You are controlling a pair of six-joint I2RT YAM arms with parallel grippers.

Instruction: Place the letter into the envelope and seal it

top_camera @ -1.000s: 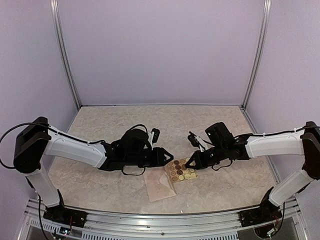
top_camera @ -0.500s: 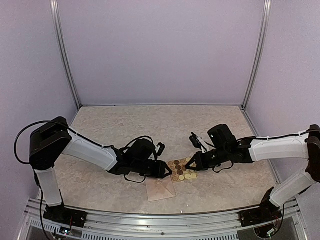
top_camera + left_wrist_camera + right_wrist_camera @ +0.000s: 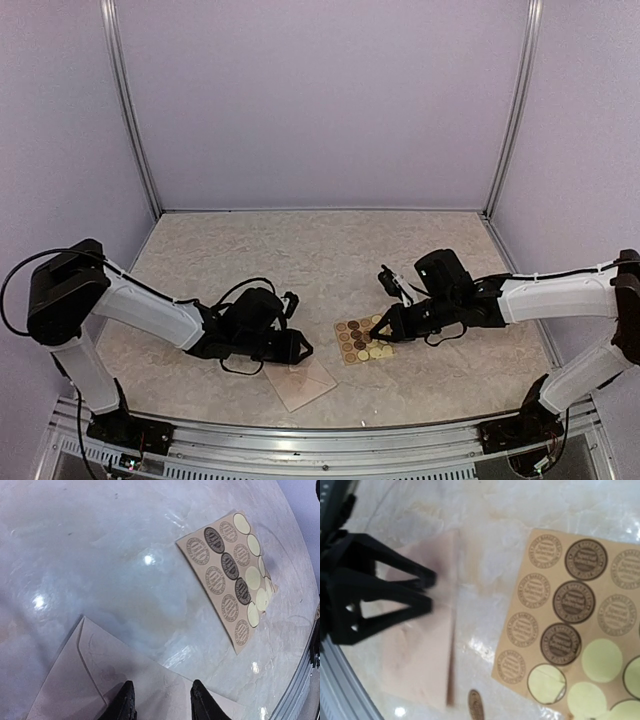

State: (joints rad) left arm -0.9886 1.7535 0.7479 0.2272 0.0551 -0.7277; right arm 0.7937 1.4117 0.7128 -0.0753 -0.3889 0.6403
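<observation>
A sticker card [image 3: 225, 575] lies on the desk [image 3: 100, 555] near the envelope [image 3: 95, 680], not touching it. My left claw [image 3: 162, 700] is parted narrowly, with its tips on the envelope. My right claw [image 3: 381, 325] hangs at the card's edge, and it is shut.

white arms [image 3: 145, 305], black joints, looping black cables [image 3: 28, 262], black end effectors [image 3: 303, 347].

A small cream paper envelope [image 3: 305, 380] lies on the marbled bench [image 3: 300, 250], near its front edge. A square tan sticker card [image 3: 362, 340] lies apart, to its right and behind.
</observation>
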